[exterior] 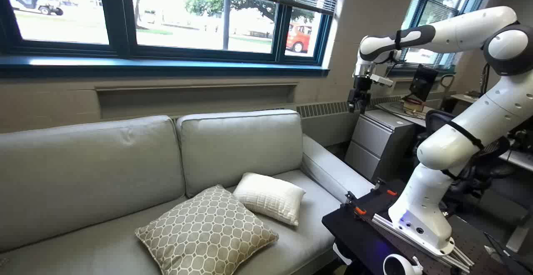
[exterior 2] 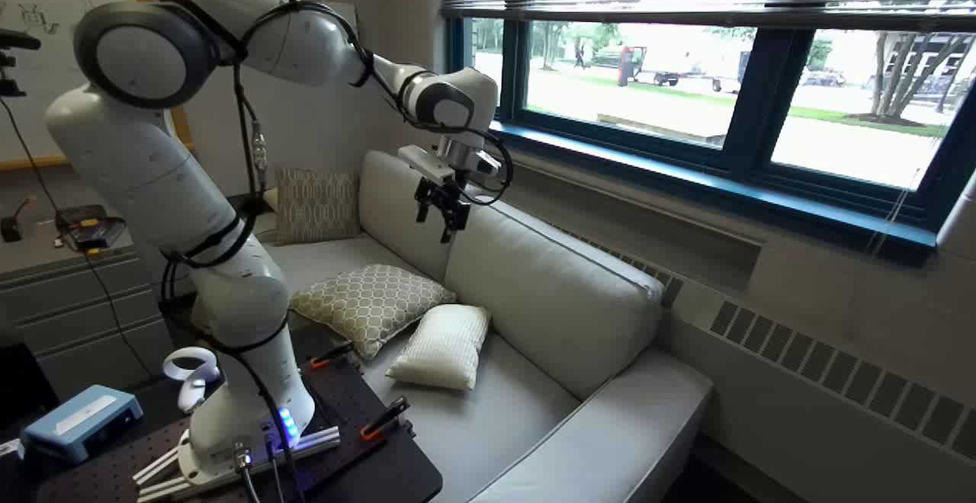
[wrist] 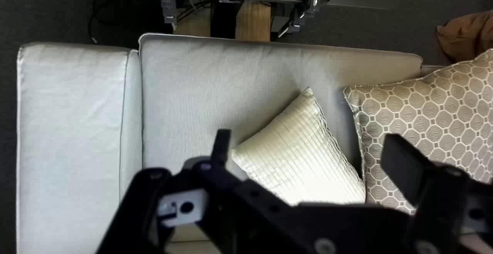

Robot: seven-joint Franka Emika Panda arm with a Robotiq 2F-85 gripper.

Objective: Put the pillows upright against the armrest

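Pillows [exterior: 208, 231] and armrest [exterior: 333, 173] in every view, both exterior cameras flanking the robot arm [exterior: 491, 112], wrist camera looking down

Apparent office with lab gear: whiteboard [exterior 2: 49, 42], filing cabinet [exterior: 368, 139]; robot arm [exterior: 445, 148] on dark table [exterior 2: 381, 465], clamps [exterior 2: 386, 418] along edge facing couch [exterior: 245, 146].

Tan lattice pillow [exterior: 208, 231], cream pillow [exterior: 270, 198] flat; perhaps touching; armrest [wrist: 73, 142] apart.

Square tan lattice pillow [exterior 2: 374, 303], ribbed cream-white pillow [exterior 2: 442, 347], chilling on this grey couch seat [exterior 2: 505, 410] near its back edge.
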